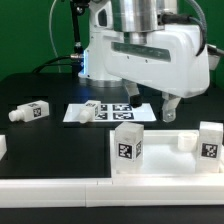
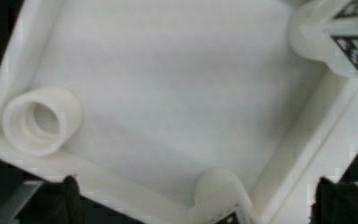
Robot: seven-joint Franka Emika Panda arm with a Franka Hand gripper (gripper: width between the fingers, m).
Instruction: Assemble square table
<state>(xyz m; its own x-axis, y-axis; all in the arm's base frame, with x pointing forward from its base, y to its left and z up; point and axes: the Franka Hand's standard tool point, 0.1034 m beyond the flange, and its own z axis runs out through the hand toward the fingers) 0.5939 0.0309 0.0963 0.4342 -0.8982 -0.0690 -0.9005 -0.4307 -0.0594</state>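
nearest to the exterior camera, a long white border rail runs along the front of the black worktop, in front of the jaws and lower than them. just behind the rail lies the square table slab, under the jaws and reaching a little toward the camera. two short white legs with tags stand upright at it: the first leg to the exterior view's left of the jaws, the second leg to the exterior view's right. i cannot tell if they sit in sockets. in the wrist view the flat inside of the slab with its raised rim fills the picture below the jaws. there a round corner socket shows, and a tagged leg at another corner. the jaws stand wide apart and hold nothing. the dark fingers hang above the edge of the slab, with a small rounded white bump between them that neither finger touches. beyond the jaws, toward the exterior view's left, the marker board lies flat. further left, well apart from the jaws, a loose leg lies on its side. the white arm rises above the jaws.
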